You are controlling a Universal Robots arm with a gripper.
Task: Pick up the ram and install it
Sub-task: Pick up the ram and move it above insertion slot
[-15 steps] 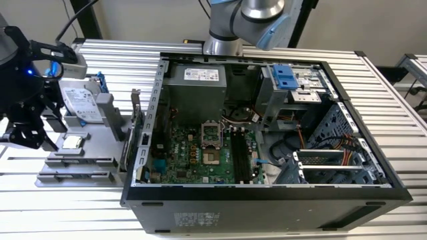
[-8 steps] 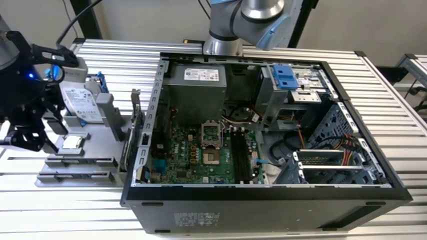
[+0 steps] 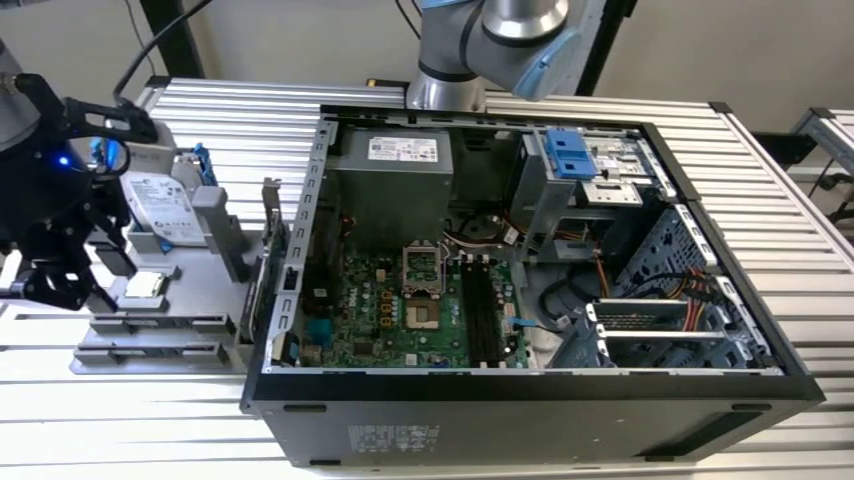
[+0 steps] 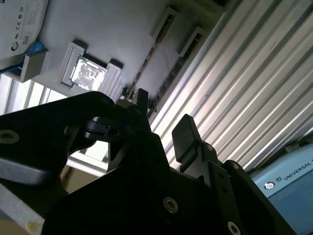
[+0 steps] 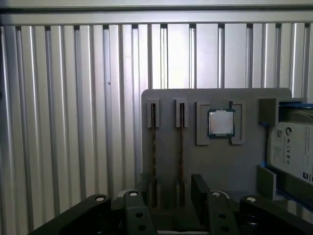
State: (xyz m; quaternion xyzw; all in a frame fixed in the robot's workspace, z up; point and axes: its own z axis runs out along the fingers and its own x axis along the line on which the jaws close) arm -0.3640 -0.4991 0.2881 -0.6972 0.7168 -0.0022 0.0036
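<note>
At the grey fixture (image 5: 220, 166), ram (image 5: 181, 142): sitting on edge in a narrow slot, showing as a thin dark strip; not yet lifted.
Neighbouring slot (image 5: 153, 139): showing a like strip, just beside the first.
Fixture setting: lying on the slatted table (image 5: 73, 122), at the exterior view's left of the computer case (image 3: 534, 410); also carrying a processor chip (image 5: 221, 122) and a hard drive (image 5: 293, 147).
Gripper (image 5: 168, 196): hanging by the slot end of the fixture, jaws standing apart and holding nothing; no contact with the ram apparent.
Memory slots (image 3: 483, 310): lying long and black on the motherboard (image 3: 387, 310) inside the case, well apart from the ram.
Risk, wrong grab: the two strips are sitting close together, so the jaws could be closing on the wrong one or straddling a slot wall.
Risk, tilt: an off-centre hold could be cocking the thin board and jamming it in its slot.
Writing: white labels are showing on the hard drive and on the power supply (image 3: 400, 195); print not being read off.
</note>
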